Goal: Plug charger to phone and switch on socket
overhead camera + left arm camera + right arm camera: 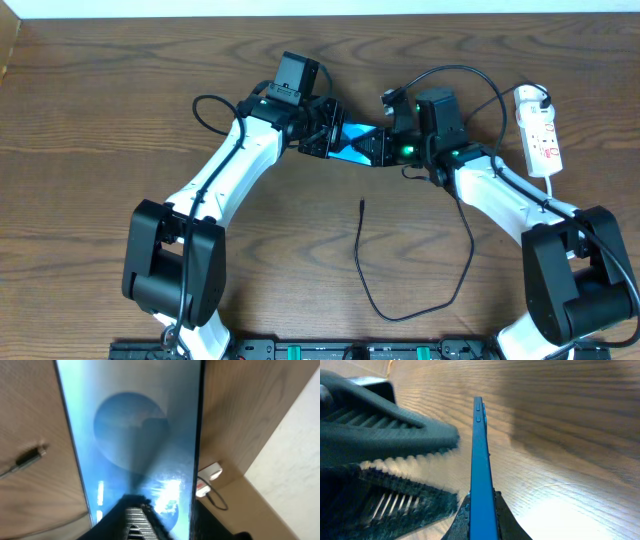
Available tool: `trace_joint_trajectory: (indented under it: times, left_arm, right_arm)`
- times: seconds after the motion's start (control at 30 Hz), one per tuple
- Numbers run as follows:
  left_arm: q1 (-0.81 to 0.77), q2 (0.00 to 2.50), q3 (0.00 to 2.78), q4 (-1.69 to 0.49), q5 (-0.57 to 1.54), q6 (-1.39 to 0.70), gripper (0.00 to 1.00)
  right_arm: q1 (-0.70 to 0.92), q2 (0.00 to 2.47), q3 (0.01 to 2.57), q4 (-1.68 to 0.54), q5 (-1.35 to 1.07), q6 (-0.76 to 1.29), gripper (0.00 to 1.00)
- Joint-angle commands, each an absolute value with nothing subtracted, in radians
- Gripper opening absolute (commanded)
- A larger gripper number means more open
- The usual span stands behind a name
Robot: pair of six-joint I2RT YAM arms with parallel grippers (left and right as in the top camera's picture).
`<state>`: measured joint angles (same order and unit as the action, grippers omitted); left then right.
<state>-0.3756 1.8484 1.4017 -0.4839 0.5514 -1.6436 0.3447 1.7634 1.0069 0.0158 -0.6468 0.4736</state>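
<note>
The phone (352, 142), with its bright blue screen, is held off the table by my right gripper at the back middle. My left gripper (325, 135) is opening at its left end; in the left wrist view a ridged finger (142, 522) lies over the screen (135, 435). My right gripper (385, 148) is shut on its right end; in the right wrist view the phone (480, 455) is edge-on, clamped between the jaws (482, 517). The charger cable (362, 260) lies loose, its connector tip (361, 204) free below the phone and also in the left wrist view (31, 456). The socket strip (540, 135) lies far right.
The cable loops across the front middle of the table (100, 150) and runs under the right arm; its plug end is hidden. Dark ridged finger pads (385, 425) fill the left of the right wrist view. The strip shows small in the left wrist view (209, 475).
</note>
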Motion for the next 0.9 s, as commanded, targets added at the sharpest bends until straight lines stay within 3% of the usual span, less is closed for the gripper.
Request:
trace_joint_trajectory:
  times: [0.0, 0.07, 0.2, 0.53, 0.87]
  left_arm:
    - [-0.361, 1.827, 1.406, -0.487, 0.558, -1.584, 0.67]
    - [-0.355, 1.827, 1.406, -0.484, 0.557, -1.563, 0.80]
    - [-0.349, 1.827, 1.406, -0.454, 0.557, -1.529, 0.90]
    - [-0.348, 1.823, 1.406, -0.238, 0.556, -1.493, 0.93]
    - [-0.348, 1.823, 1.406, -0.059, 0.467, -1.493, 0.93]
  right_arm:
    - [0.307, 1.754, 1.026, 0.019, -0.611, 0.463, 0.01]
    - [0.286, 1.754, 1.026, 0.019, -0.611, 0.467, 0.01]
    - [0.231, 1.754, 1.026, 0.036, -0.603, 0.556, 0.01]
    - [0.096, 1.754, 1.026, 0.173, -0.675, 1.214, 0.01]
    - [0.112, 1.754, 1.026, 0.449, -0.770, 1.709, 0.01]
